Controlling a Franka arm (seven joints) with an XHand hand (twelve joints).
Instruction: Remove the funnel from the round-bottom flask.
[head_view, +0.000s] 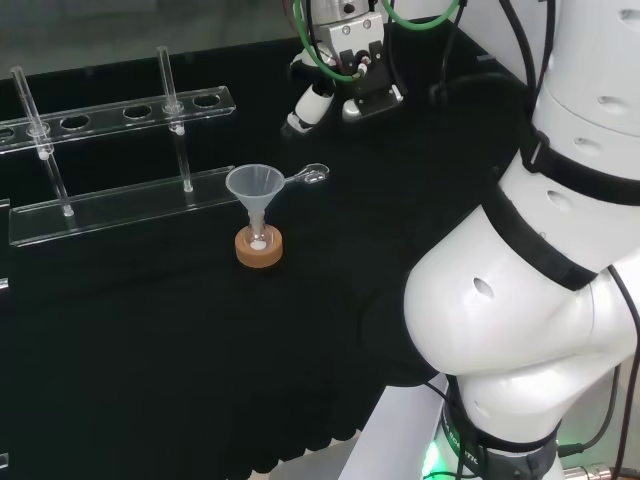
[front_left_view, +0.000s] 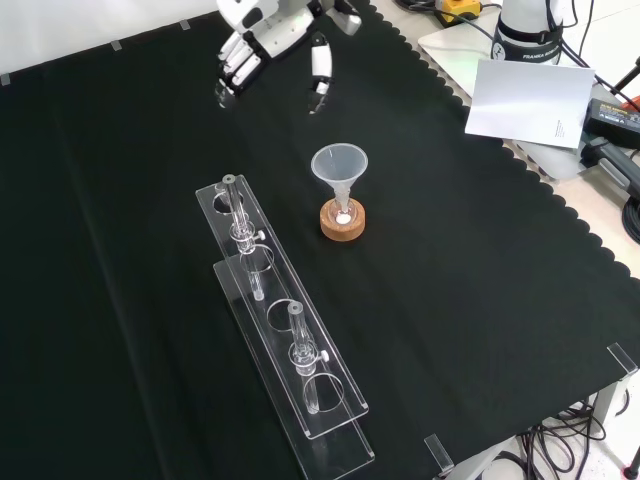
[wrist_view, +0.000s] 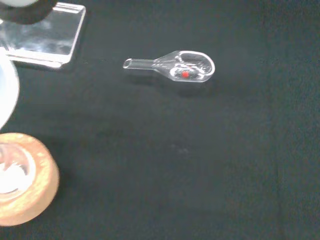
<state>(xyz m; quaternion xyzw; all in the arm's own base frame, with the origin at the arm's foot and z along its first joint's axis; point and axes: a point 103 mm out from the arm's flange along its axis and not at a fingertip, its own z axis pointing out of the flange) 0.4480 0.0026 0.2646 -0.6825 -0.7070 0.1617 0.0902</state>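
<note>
Nothing is done yet: the funnel sits stem-down in the round-bottom flask on its cork ring at mid-frame in the head view, while the robot hand, fingers relaxed and empty, hangs at the front view's top.

I see the clear funnel standing upright, wide mouth up, its stem down in the neck of the round-bottom flask. The flask sits in a cork ring near the middle of the worktop, something white inside it.
</note>
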